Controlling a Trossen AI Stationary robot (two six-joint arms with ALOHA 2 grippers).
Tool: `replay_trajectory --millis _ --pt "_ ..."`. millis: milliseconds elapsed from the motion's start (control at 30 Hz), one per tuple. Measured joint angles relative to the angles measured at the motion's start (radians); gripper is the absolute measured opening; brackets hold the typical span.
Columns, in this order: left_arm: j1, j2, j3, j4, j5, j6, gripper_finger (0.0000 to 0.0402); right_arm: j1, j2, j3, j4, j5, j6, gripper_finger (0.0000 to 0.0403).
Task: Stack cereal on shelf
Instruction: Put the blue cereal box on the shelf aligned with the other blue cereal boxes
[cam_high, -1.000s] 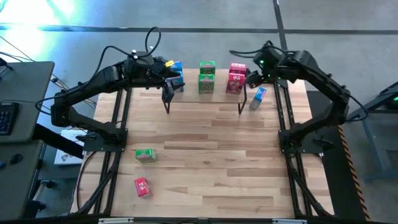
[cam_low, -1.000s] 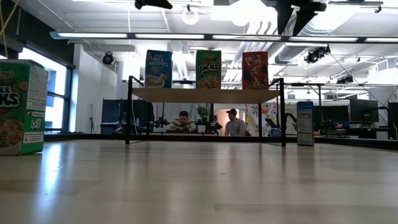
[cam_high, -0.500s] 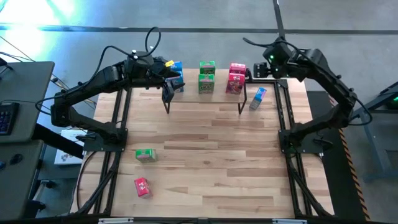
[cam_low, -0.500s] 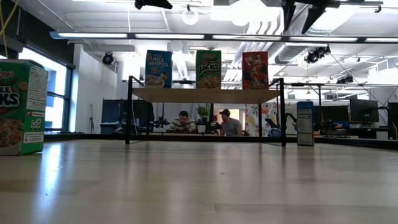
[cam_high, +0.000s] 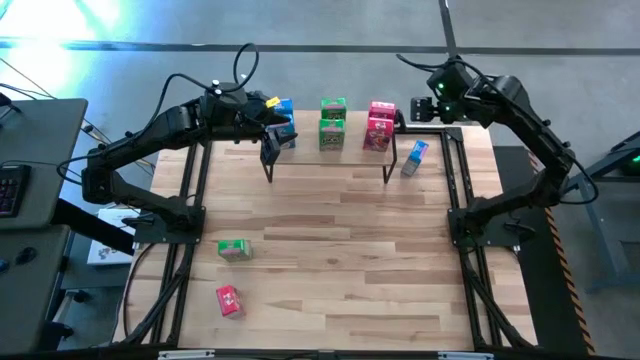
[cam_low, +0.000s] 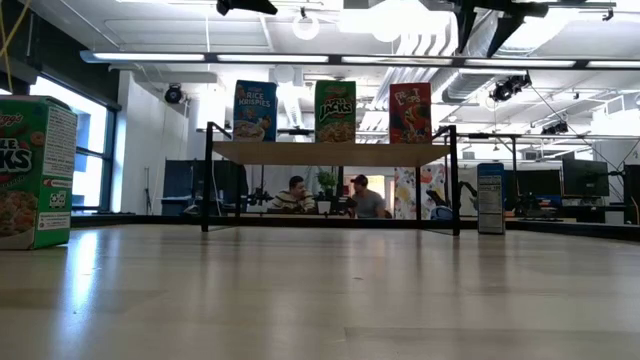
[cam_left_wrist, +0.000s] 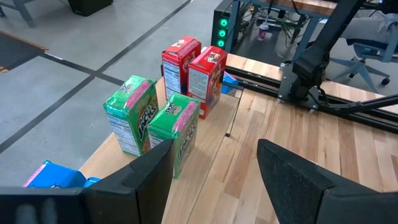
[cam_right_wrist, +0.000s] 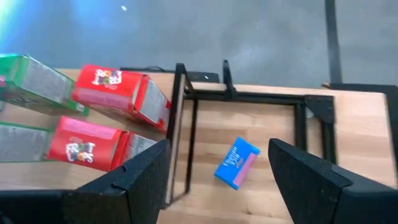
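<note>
The shelf (cam_high: 306, 138) stands at the table's far middle. On its top stand two blue cereal boxes (cam_high: 284, 112), two green ones (cam_left_wrist: 152, 121) and two red ones (cam_left_wrist: 196, 71). My left gripper (cam_left_wrist: 214, 149) hovers open above the shelf's left end (cam_high: 270, 135), touching nothing. My right gripper (cam_right_wrist: 219, 146) hangs open, high over the shelf's right end (cam_high: 408, 112). Below it another blue box (cam_right_wrist: 237, 162) stands on the table just right of the shelf's right legs (cam_low: 490, 198).
A green box (cam_high: 233, 249) and a red box (cam_high: 228, 300) lie on the table near its left front; the green one looms at the low view's left (cam_low: 35, 170). Black frame rails (cam_high: 455, 170) run along both table sides. People sit in the room behind.
My right gripper has drawn back from the shelf's right end toward the table's far right corner, rising slightly and rolling about its own axis. Its fingers stay open. The boxes and my left arm have kept still.
</note>
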Motion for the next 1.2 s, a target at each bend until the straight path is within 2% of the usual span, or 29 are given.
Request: replay_trajectory --millis 300,433,800,1200 --pt "0.000 0.000 0.000 0.000 0.000 0.000 0.0221 -0.009 -0.268 -0.425 0.401 -0.040 0.036 0.0264" --pt "0.000 0.000 0.000 0.000 0.000 0.000 0.0221 -0.031 -0.343 -0.560 0.451 -0.065 0.115 0.0264" --pt "0.000 0.000 0.000 0.000 0.000 0.000 0.0221 -0.064 -0.376 -0.792 0.564 -0.093 0.322 0.0264" --pt "0.000 0.000 0.000 0.000 0.000 0.000 0.0221 -0.080 -0.376 -1.003 0.735 -0.095 0.417 0.0264"
